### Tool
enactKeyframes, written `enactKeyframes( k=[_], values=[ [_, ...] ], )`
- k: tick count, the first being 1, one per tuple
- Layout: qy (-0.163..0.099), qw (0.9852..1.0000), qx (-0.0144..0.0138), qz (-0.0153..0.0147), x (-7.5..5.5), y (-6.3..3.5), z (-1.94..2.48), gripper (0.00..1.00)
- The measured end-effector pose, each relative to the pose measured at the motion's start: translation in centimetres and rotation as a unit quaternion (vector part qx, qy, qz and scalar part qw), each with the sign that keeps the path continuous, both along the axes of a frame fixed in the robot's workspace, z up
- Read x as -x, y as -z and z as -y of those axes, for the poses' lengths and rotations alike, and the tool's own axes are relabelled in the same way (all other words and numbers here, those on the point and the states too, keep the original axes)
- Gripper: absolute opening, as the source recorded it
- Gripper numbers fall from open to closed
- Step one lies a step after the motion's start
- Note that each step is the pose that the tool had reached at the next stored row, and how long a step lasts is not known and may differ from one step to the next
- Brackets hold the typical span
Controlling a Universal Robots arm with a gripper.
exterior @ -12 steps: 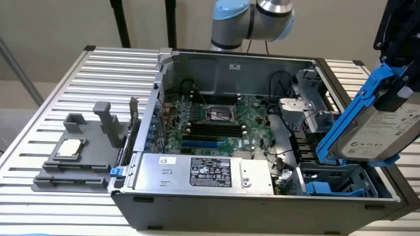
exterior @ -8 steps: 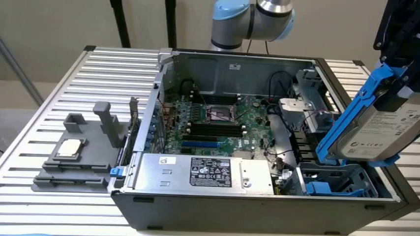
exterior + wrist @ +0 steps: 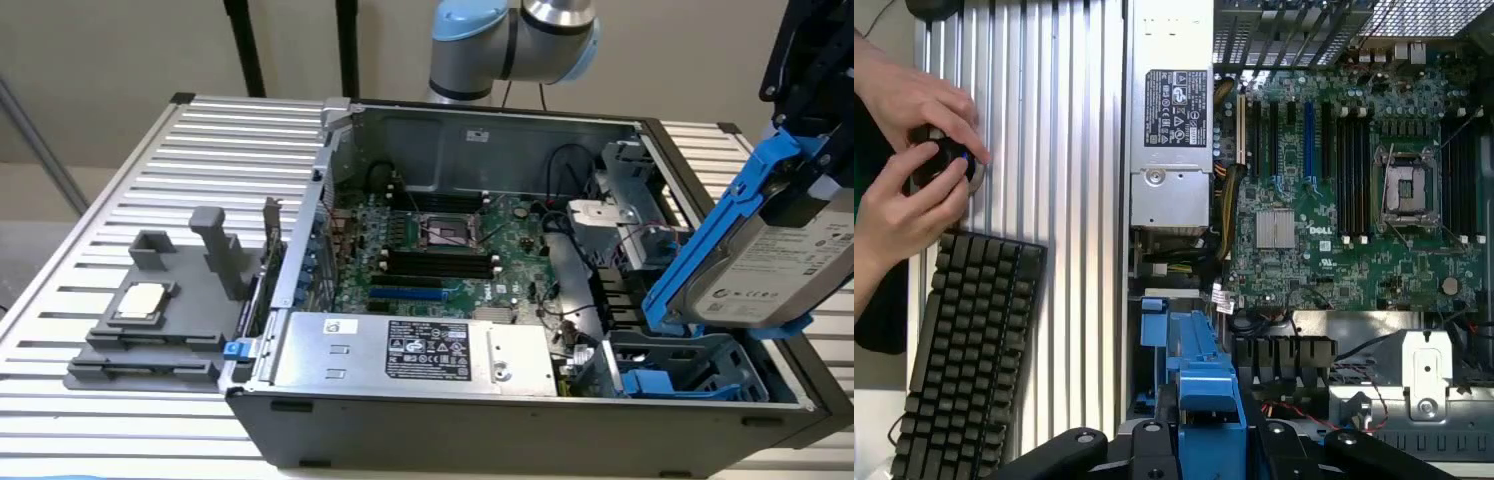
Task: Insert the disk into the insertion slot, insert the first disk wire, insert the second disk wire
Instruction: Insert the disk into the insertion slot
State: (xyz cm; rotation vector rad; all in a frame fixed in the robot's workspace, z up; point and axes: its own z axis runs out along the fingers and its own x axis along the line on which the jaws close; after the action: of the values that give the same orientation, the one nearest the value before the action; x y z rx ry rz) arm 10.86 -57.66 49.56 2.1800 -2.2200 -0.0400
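Holding the disk (image 3: 790,268) tilted at 3 o'clock in the exterior view, fingers (image 3: 1272,442) clamped on its blue frame (image 3: 705,252), above the insertion slot (image 3: 745,366) at the case's (image 3: 534,436) 5 o'clock corner; blue rails (image 3: 654,385) inside.

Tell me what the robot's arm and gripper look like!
The arm is made of round silver-grey tubes with light blue caps at the joints. The gripper is black and blocky, with small round screws on it.

The disk (image 3: 787,265) hangs tilted above the insertion slot (image 3: 721,365).
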Motion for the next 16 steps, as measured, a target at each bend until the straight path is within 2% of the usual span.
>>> enactKeyframes(
  k=[3, 7, 10, 12, 16],
  values=[
    [0.000, 1.0000, -0.0010, 0.0000, 0.0, 0.42, 0.24, 0.33],
    [0.000, 1.0000, -0.0024, 0.0000, 0.0, 1.14, 0.85, 0.33],
    [0.000, 1.0000, -0.0048, 0.0003, 0.1, 1.67, 1.19, 0.33],
    [0.000, 1.0000, -0.0087, 0.0013, 0.4, 1.89, 1.29, 0.33],
    [0.000, 0.9998, -0.0188, 0.0035, 1.0, 2.29, 1.37, 0.33]
  ],
)
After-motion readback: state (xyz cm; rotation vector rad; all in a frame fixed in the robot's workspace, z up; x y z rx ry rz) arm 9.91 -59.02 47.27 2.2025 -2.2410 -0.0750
